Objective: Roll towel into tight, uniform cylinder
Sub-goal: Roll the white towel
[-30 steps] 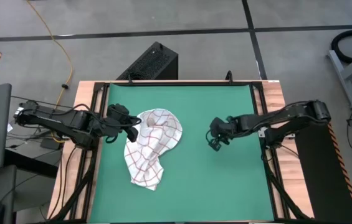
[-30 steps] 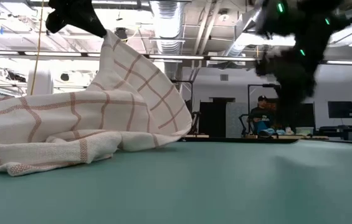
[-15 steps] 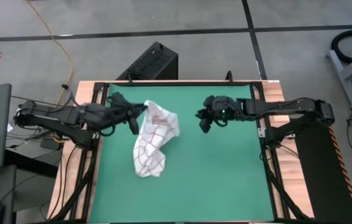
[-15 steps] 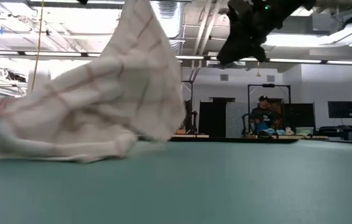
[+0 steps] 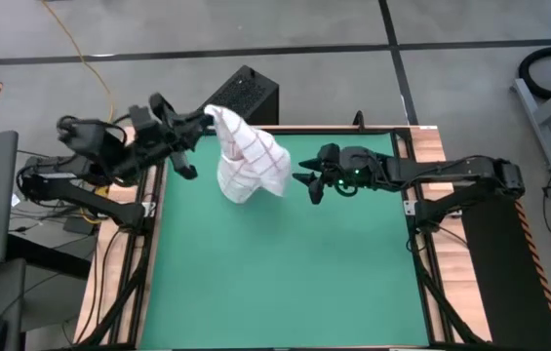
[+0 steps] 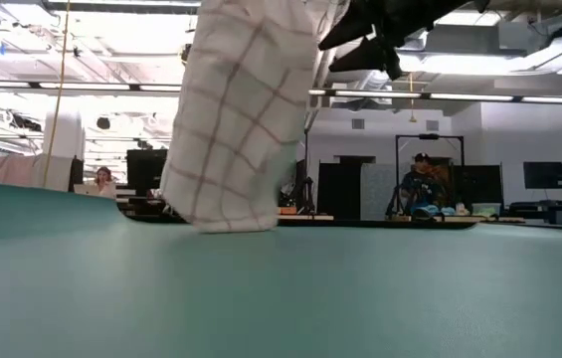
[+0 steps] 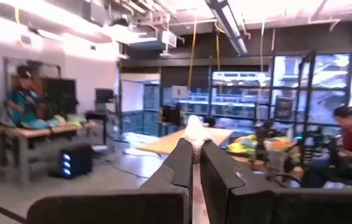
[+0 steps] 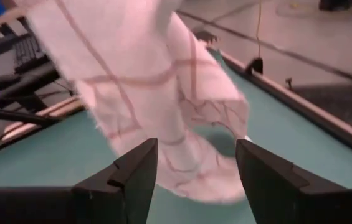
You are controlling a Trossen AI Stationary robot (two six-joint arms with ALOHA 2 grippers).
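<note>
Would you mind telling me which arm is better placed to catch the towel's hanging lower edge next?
The right. Its open gripper sits beside the hanging towel, facing the lower part. The left gripper is shut on the towel's top, holding it up.

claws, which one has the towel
The left claw: shut on the towel, lifting it by a corner. The right claw is open beside it, gripping nothing.
</note>
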